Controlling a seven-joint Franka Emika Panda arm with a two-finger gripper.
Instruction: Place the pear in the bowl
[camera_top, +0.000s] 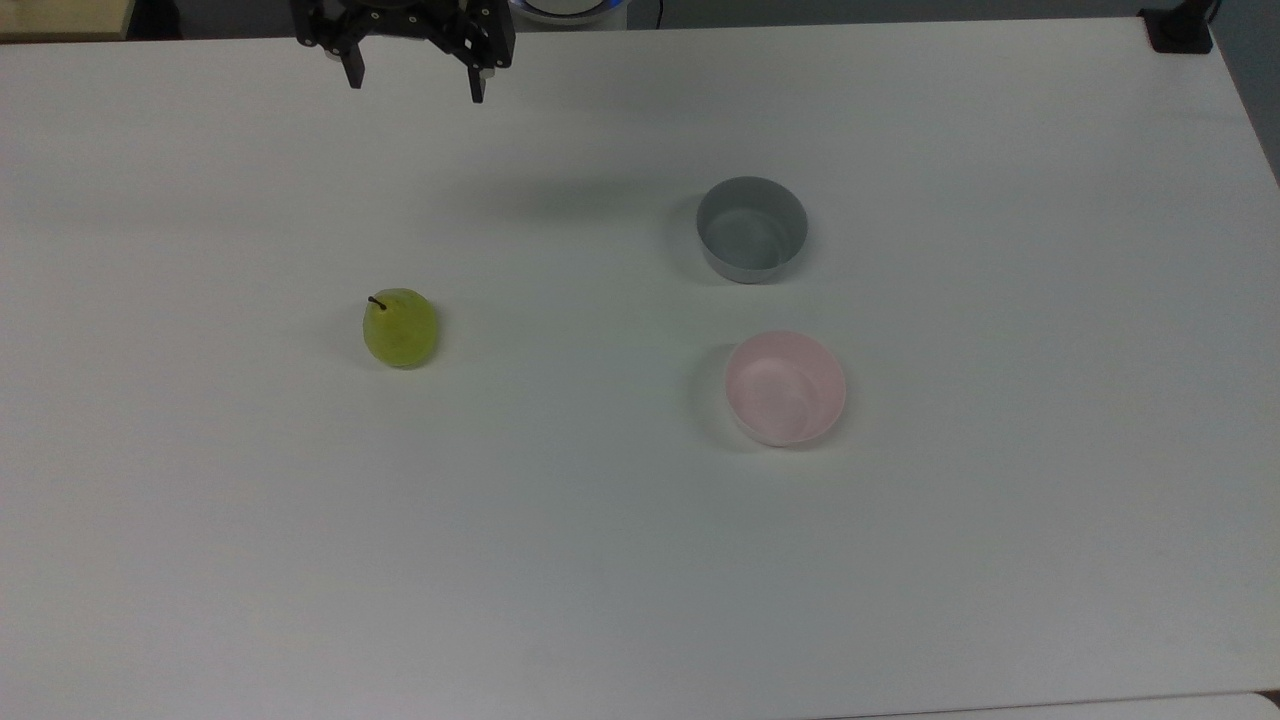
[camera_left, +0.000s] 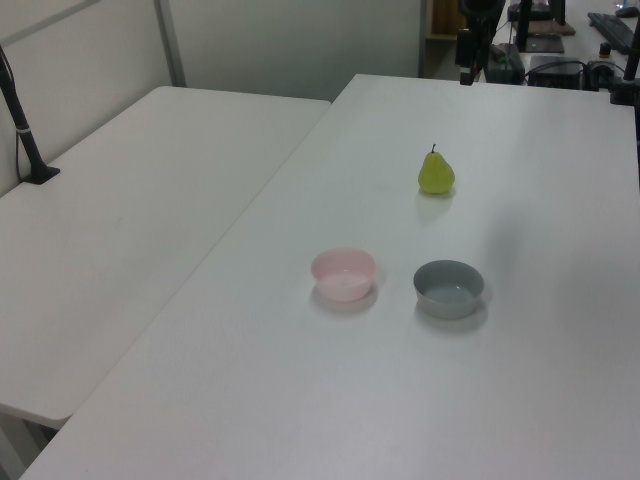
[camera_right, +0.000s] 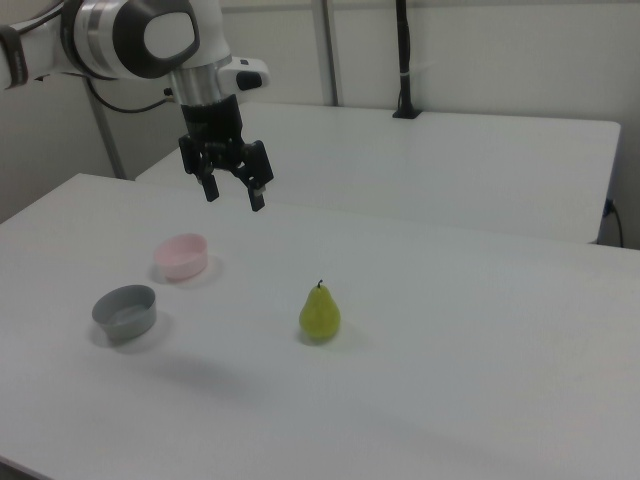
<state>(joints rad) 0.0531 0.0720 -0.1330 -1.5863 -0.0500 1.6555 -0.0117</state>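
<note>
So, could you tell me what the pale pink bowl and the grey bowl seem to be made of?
The pale pink round bowl looks like thin matt plastic: light seems to pass through its slim wall, and it has no hard gleam. The grey straight-sided bowl also looks like plastic, opaque and smooth, with an even colour and a faint sheen inside; coated metal cannot be ruled out.

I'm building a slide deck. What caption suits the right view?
Open gripper raised above the white table; upright pear apart from the empty pink bowl and grey bowl.
</note>
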